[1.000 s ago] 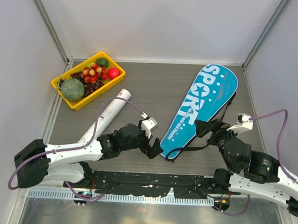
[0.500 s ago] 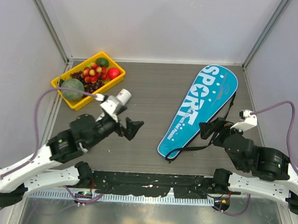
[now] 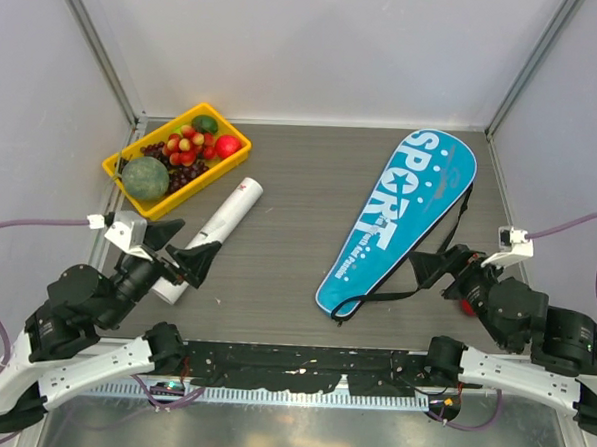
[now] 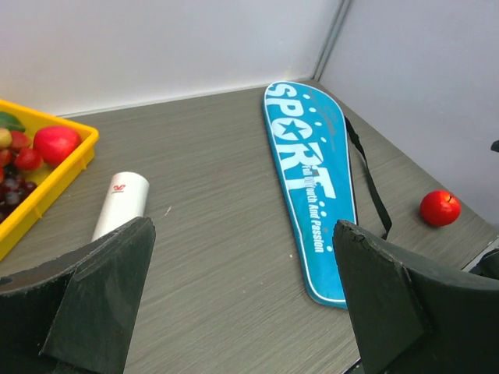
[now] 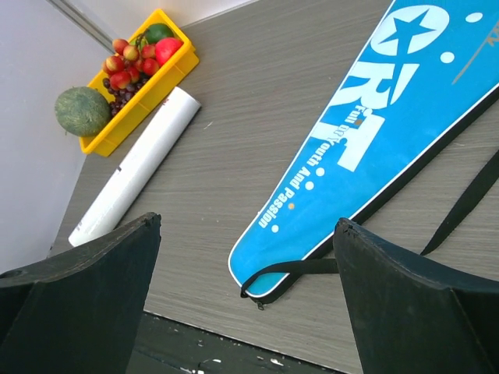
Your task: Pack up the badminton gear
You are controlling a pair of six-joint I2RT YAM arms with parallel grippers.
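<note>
The blue "SPORT" racket bag [image 3: 399,214] lies flat and closed on the right half of the table, its black strap [image 3: 380,298] looping off its narrow near end. The long white tube [image 3: 224,220] lies diagonally beside the yellow tray. My left gripper [image 3: 182,247] hovers open over the tube's near end; nothing is between its fingers [image 4: 101,300]. My right gripper [image 3: 444,263] is open and empty just right of the bag's lower edge. The left wrist view shows the bag [image 4: 312,167] and tube [image 4: 121,204] ahead. The right wrist view shows the bag [image 5: 374,132] and tube [image 5: 136,167].
A yellow tray [image 3: 214,169] of fruit stands at the back left, near the tube's far end. A loose red apple [image 4: 440,208] lies near the right front, mostly hidden under my right arm in the top view. Grey walls close in the table on three sides.
My left arm swung back from the bag's narrow end to the left, ending over the tube's near end, jaws staying open. My right arm drew back toward the right front.
</note>
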